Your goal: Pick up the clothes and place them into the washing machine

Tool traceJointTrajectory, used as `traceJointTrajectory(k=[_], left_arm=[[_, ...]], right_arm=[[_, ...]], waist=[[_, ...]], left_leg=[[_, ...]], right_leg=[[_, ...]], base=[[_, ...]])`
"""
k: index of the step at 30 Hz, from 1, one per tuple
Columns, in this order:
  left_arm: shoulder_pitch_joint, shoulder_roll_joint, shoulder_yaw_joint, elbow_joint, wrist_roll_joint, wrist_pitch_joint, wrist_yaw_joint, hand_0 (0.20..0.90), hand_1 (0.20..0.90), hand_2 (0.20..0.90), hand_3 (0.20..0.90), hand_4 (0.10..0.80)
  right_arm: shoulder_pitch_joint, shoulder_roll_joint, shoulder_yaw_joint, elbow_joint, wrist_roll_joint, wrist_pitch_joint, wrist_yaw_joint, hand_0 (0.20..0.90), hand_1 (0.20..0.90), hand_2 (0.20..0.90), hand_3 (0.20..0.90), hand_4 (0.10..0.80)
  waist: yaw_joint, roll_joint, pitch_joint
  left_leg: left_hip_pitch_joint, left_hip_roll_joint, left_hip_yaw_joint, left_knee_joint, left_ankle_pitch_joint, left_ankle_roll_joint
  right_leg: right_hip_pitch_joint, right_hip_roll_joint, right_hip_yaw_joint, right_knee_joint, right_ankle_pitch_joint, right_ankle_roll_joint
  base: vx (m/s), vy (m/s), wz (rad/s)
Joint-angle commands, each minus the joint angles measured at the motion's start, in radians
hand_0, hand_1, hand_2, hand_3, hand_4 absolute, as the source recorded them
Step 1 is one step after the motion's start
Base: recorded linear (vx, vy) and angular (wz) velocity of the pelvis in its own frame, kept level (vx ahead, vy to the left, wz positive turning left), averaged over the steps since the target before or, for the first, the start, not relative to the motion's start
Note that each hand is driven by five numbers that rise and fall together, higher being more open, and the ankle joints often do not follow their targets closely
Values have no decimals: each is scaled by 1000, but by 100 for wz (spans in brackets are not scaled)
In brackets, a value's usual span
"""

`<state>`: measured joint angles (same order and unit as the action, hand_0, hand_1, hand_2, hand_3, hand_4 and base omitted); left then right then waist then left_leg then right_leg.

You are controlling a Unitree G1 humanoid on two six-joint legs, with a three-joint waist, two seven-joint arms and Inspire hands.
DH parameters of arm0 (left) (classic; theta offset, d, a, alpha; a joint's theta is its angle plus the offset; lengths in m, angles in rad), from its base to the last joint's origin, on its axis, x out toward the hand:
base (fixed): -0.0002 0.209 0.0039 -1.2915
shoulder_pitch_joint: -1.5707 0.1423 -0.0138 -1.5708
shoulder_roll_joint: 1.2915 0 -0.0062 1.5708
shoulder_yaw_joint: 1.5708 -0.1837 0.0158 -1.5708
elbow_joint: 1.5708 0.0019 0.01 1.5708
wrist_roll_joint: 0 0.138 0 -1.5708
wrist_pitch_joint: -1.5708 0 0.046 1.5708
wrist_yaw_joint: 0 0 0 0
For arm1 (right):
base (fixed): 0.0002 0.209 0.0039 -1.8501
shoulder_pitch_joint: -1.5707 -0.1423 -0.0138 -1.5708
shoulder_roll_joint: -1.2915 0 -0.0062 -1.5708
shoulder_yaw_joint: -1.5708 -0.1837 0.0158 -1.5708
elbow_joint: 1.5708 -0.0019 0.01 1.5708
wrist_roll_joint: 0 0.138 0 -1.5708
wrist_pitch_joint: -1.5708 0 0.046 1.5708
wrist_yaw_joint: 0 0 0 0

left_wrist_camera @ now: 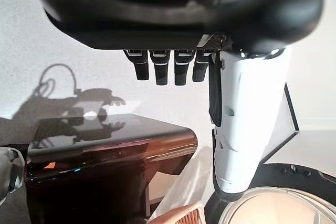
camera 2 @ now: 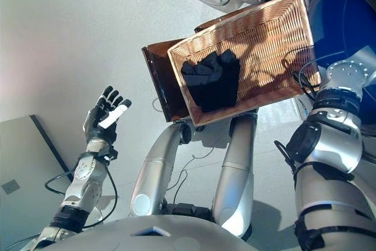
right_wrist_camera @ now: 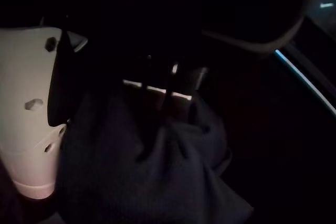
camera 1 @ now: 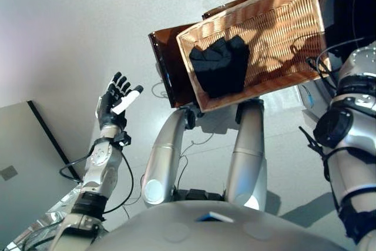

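Left eye view: the left hand [camera 1: 114, 104] hangs nearest, fingers straight, holding nothing. Farther, one wicker basket [camera 1: 282, 22] holds one black garment [camera 1: 220, 66]. The right hand [right_wrist_camera: 37, 108], inside the dark washing machine [camera 2: 343, 24], grasps a second dark garment [right_wrist_camera: 157, 177].

Head stereo pair: both eyes look steeply down from above, set slightly apart; shared field covers the wicker basket [camera 1: 276, 33] and washing machine opening [camera 2: 346, 27].
Left wrist camera: looks along the left hand [left_wrist_camera: 173, 69], near, facing the brown stand [left_wrist_camera: 105, 156] that the head views also show.
Right wrist camera: very close, in darkness, facing dark cloth [right_wrist_camera: 157, 177].
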<state>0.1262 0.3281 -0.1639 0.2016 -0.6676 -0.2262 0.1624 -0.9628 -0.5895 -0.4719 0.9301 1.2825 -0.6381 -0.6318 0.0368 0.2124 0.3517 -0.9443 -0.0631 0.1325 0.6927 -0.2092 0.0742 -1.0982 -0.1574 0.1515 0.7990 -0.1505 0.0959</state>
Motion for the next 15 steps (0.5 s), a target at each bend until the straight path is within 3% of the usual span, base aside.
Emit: traceJointTrajectory(k=[1,6,15], left_arm=[[62,48,114,-65,-14,-84,32,900,900,900,900,800],[63,54,121,-66,-17,-82,35,900,900,900,900,800],[77,72,116,-70,-3,-55,49,900,900,900,900,800]], right_arm=[[-18,-116,64,-34,-87,-75,8,900,900,900,900,800],[-26,-107,69,-33,-87,-65,0,900,900,900,900,800],[-80,-157,72,151,-95,15,-137,900,900,900,900,800]], waist=[[-8,-8,-50],[-10,-7,-52],[-2,-10,-73]], left_leg=[[55,-10,8,20,-70,-46],[58,-10,12,8,-66,-43],[68,-14,13,-20,-60,-39]], right_leg=[[37,51,-30,18,-21,-72],[39,49,-27,9,-12,-69],[43,48,-27,-12,0,-66]], base=[[0,0,0],[0,0,0],[0,4,-1]])
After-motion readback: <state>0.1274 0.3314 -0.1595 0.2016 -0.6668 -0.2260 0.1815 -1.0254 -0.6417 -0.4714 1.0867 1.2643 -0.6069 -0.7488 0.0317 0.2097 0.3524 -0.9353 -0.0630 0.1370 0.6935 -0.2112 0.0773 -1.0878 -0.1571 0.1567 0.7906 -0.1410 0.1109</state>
